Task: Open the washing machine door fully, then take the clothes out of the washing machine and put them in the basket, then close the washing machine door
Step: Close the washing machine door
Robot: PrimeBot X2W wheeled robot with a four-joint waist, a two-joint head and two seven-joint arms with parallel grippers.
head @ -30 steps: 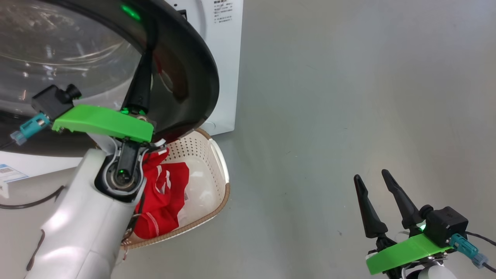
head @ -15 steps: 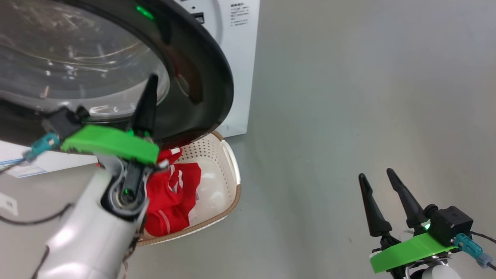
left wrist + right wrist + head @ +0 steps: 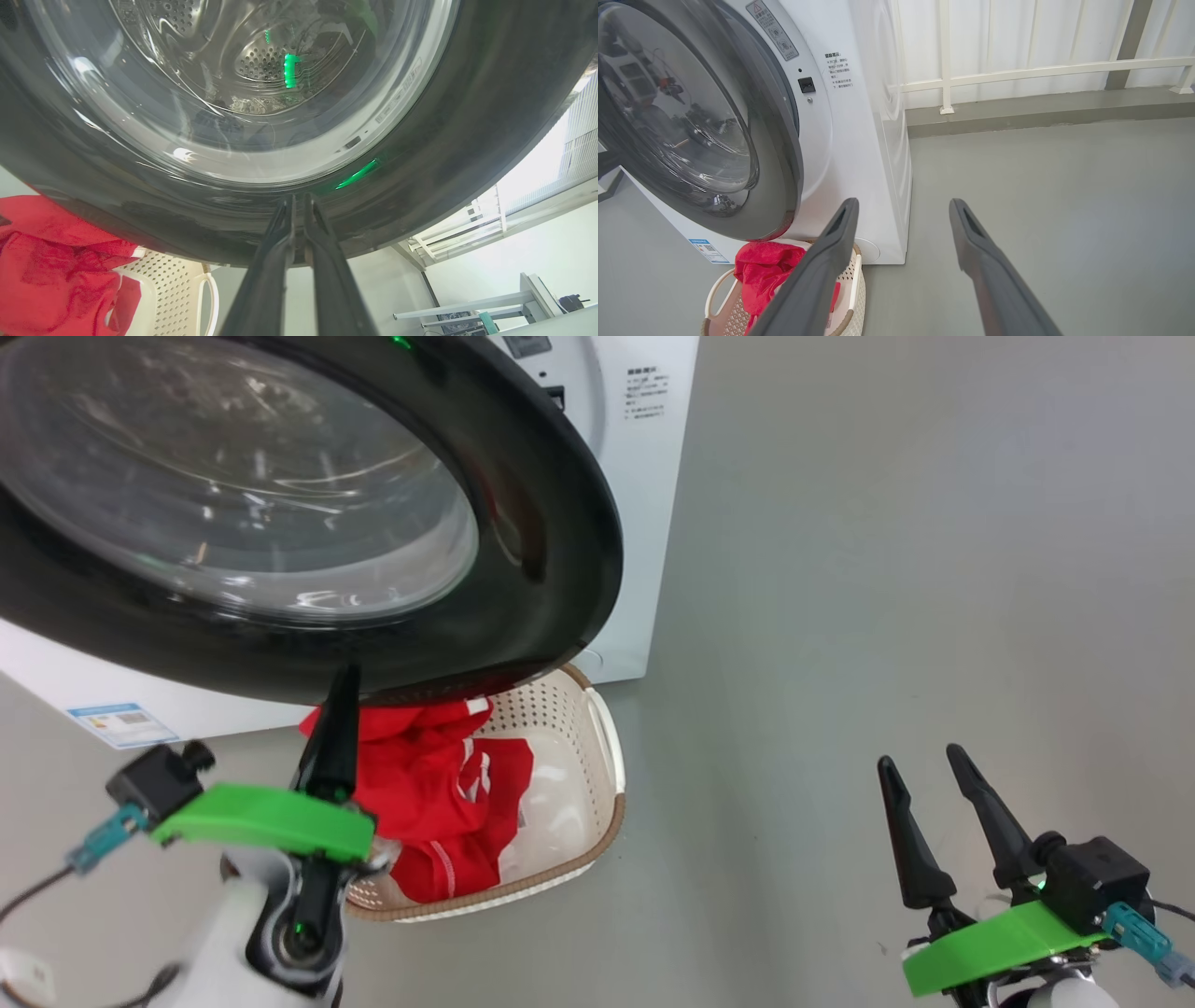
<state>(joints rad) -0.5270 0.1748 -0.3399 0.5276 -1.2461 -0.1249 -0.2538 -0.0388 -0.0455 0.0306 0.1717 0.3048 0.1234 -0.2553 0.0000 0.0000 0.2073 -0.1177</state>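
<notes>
The washing machine door (image 3: 551,588), black-rimmed with a bulging glass window, stands ajar from the white washing machine (image 3: 653,523); the steel drum (image 3: 261,60) shows through the glass. My left gripper (image 3: 342,686) is shut on nothing, its tips just under the door's lower rim (image 3: 420,196). Below the door sits the basket (image 3: 602,747) with the red clothes (image 3: 439,784) heaped inside. My right gripper (image 3: 918,755) hangs open over bare floor to the right, away from the machine. In the right wrist view the door (image 3: 780,186), basket (image 3: 854,280) and clothes (image 3: 761,270) lie left of the right gripper (image 3: 903,203).
A blue label (image 3: 121,723) marks the machine's lower front. Grey floor (image 3: 887,569) stretches to the right of the machine and basket. A white railing (image 3: 1017,70) runs along the far wall. A dark cable (image 3: 28,887) trails at my left arm.
My left gripper has come off the door's black rim and dropped below it, toward me. The head camera has shifted, so machine and basket sit further right. The right gripper stays open.
</notes>
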